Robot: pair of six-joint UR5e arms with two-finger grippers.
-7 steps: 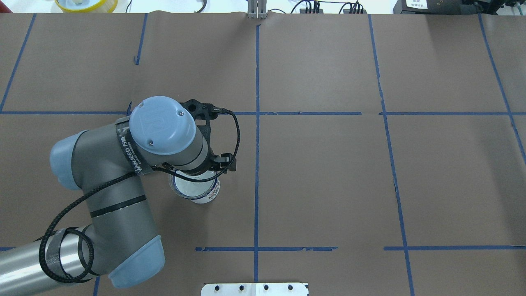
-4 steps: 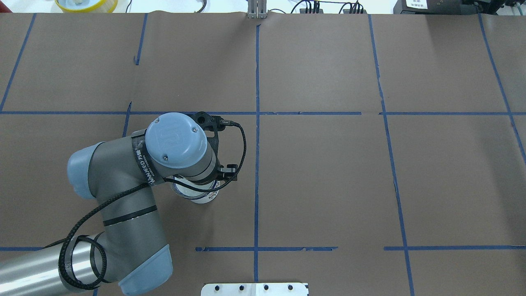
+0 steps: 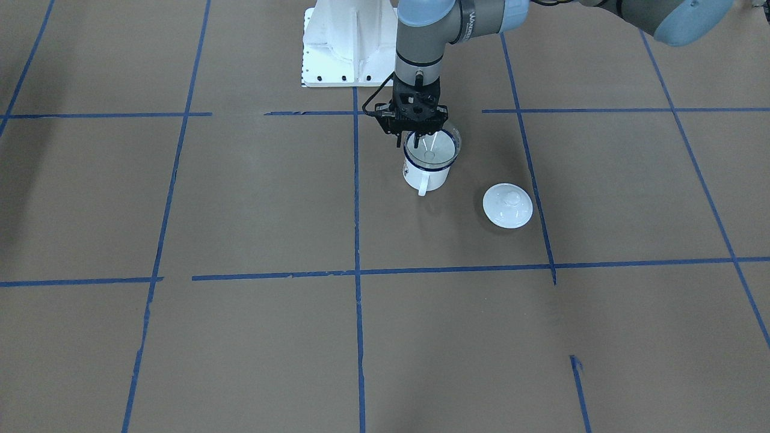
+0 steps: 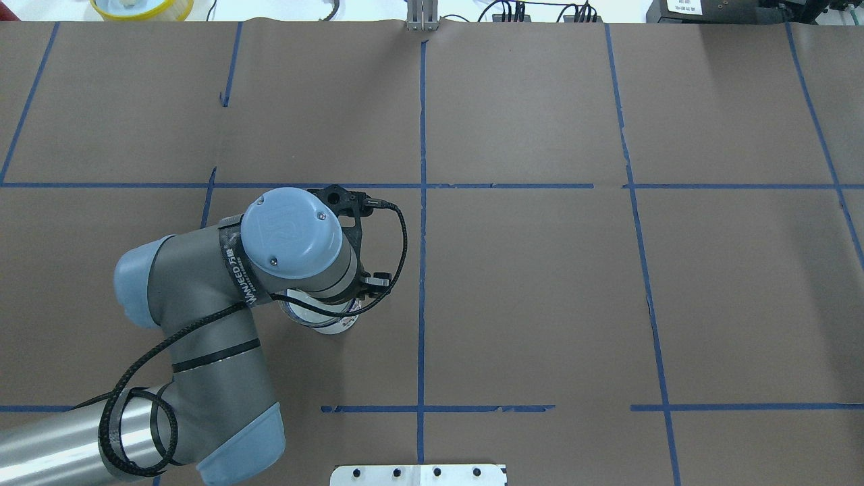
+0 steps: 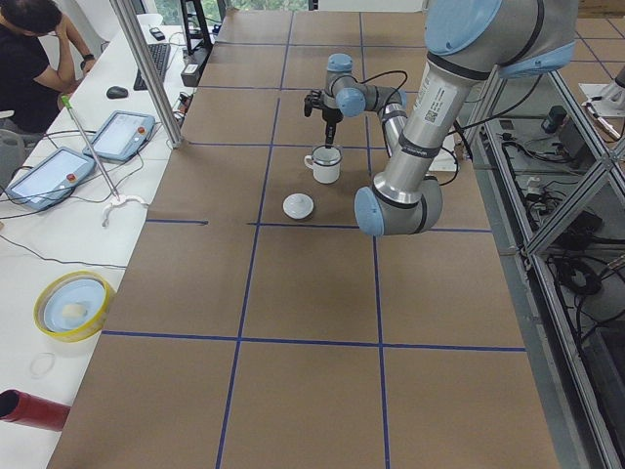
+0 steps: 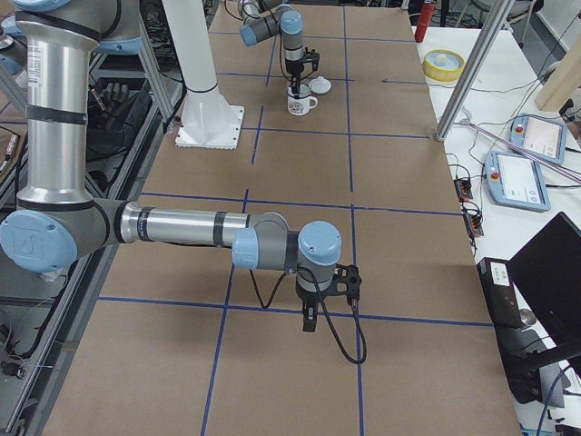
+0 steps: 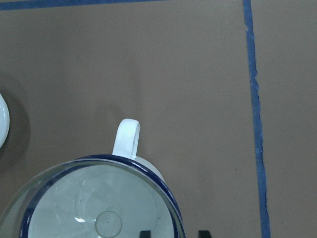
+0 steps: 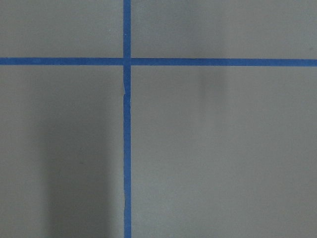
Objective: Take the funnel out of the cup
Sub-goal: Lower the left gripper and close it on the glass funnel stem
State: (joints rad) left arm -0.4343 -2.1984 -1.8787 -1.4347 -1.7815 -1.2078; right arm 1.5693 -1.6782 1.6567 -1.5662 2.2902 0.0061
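The cup (image 3: 425, 174) is a white enamel mug with a dark blue rim, standing upright with its handle toward the operators' side. The clear funnel (image 3: 432, 150) sits in its mouth. My left gripper (image 3: 415, 135) hangs straight over the mug's edge farthest from the white lid. In the left wrist view the funnel (image 7: 99, 208) fills the cup (image 7: 126, 139), and my two dark fingertips (image 7: 145, 233) stand apart, one on each side of the rim, so the gripper (image 7: 174, 234) is open. My right gripper (image 6: 309, 320) hovers over bare table far away; I cannot tell its state.
A white round lid with a knob (image 3: 508, 205) lies on the table beside the mug, apart from it. The table is brown paper with blue tape lines (image 3: 356, 198). The robot's white base (image 3: 346, 42) stands behind the mug.
My left wrist has shifted toward the mug and settled over it, covering more of it from above. The mug and funnel have not moved.
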